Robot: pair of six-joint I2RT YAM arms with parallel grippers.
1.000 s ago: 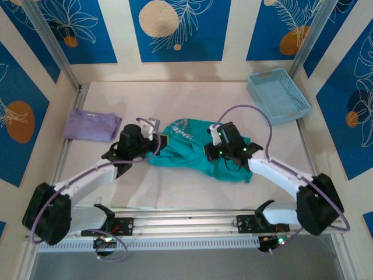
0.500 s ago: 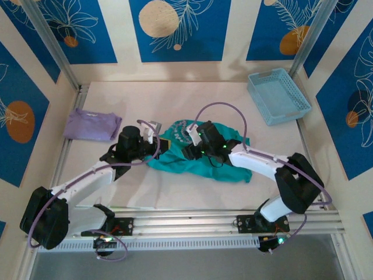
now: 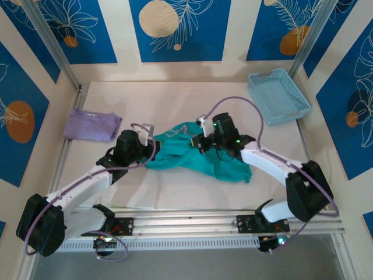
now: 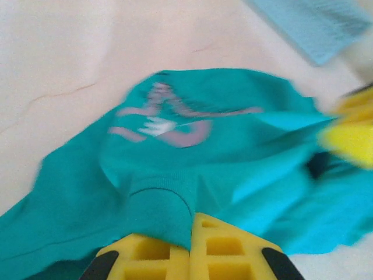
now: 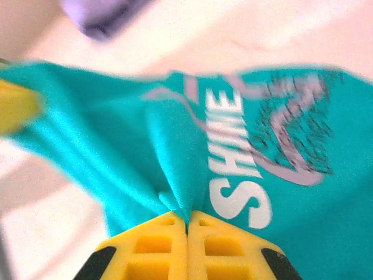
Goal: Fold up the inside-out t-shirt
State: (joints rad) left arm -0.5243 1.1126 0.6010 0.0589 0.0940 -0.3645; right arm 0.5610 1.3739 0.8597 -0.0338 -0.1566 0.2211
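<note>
1. L jaws: my left gripper (image 4: pixel 189 233) has its yellow pads pressed together on a raised ridge of the t-shirt (image 3: pixel 198 160). The cloth bunches up right btw them, next to a stitched seam.
2. R jaws: my right gripper (image 5: pixel 187 224) is clamped the same way on a narrow pleat, just beside the white "SHINE" lettering.
3. Shirt itself: a crumpled teal heap mid-table (image 3: pixel 175 192), stretched btw my two pinches, w/ the bulk trailing toward my right arm.
4. Step in hand, as I read it: spread the heap flat before any fold. To do it well I should draw both pinches apart at an even pace, staying low over the table so the slack drags out rather than balloons.
5. Risk: both pinches are small. A sharp tug prob. slips the cloth out, so tension should build gently. Can't tell whether I hold one layer or two; if two, the body won't open.
6. Outward: the lavender garment (image 3: pixel 92 124) lies near my L arm's side and the blue basket (image 3: pixel 278 96) is well apart at far right. My L sweep should stop short of the lavender one.
</note>
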